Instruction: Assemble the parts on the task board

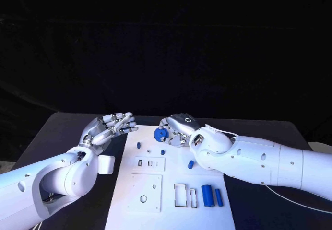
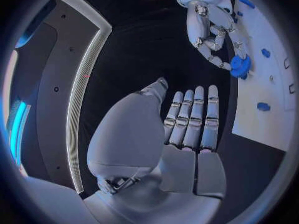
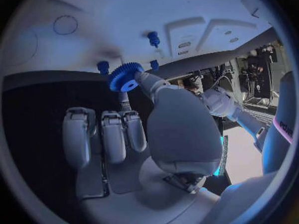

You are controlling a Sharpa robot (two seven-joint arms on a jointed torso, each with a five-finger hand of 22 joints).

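Note:
The white task board (image 1: 173, 211) lies in the middle of the black table. My right hand (image 1: 183, 128) hovers over the board's far end and pinches a blue gear (image 1: 160, 134) between thumb and a finger; the right wrist view shows this gear (image 3: 124, 77) just above the board (image 3: 124, 15), near three small blue pegs (image 3: 153, 37). My left hand (image 1: 111, 126) hangs beside the board's far left corner with its fingers straight and nothing in it. In the left wrist view, that hand (image 2: 187, 129) faces the right hand (image 2: 212, 32) and the gear (image 2: 239, 64).
Small blue pegs (image 1: 138, 144) (image 1: 162, 152) (image 1: 190, 164) stand on the board. Two blue cylinders (image 1: 206, 195) (image 1: 219, 197) lie near its right edge beside rectangular slots (image 1: 181, 194). Two white raised plates (image 1: 148, 164) (image 1: 145, 191) sit on the board's left half.

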